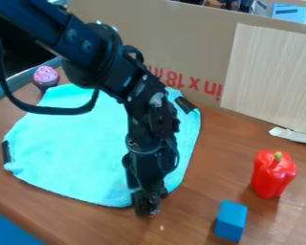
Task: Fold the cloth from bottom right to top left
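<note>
Camera view: the end effector (146, 203) hangs at the lower-right edge of the turquoise cloth (79, 143), which spreads over the worktop (197, 186) up and to the left of it; the tip is so dark that I cannot tell if it is wide, narrow or gripping. The fold should run along 1 diagonal, towards the corner by the toy cupcake (46, 76)
</note>
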Action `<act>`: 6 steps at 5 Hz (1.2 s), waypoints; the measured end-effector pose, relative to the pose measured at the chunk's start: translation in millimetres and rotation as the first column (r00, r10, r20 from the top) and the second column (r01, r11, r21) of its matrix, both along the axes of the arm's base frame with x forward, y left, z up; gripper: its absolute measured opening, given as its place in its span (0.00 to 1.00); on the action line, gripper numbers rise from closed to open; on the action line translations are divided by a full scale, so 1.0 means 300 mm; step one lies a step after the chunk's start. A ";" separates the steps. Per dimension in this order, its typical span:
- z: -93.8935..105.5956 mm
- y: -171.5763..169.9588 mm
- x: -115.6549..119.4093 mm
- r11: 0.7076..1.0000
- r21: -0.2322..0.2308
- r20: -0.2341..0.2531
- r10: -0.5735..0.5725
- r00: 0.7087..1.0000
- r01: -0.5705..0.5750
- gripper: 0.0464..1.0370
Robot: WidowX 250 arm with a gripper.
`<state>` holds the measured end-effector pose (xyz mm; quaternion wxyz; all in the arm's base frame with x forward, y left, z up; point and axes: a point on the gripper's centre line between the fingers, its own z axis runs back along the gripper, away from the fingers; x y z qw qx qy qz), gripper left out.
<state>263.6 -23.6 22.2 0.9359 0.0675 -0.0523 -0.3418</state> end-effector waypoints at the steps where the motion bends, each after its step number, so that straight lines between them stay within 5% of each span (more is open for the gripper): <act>1: -0.011 0.005 -0.004 1.000 0.010 0.015 -0.011 1.000 0.011 0.33; 2: -0.014 -0.006 -0.011 1.000 0.008 0.023 -0.023 0.999 0.023 0.13; 3: -0.012 -0.026 -0.064 0.998 0.008 0.033 -0.061 0.998 0.061 0.04; 5: 0.025 -0.062 -0.229 0.990 -0.011 0.038 -0.143 0.989 0.144 0.01; 6: 0.081 0.034 -0.206 0.993 -0.072 0.047 -0.090 0.995 0.093 0.01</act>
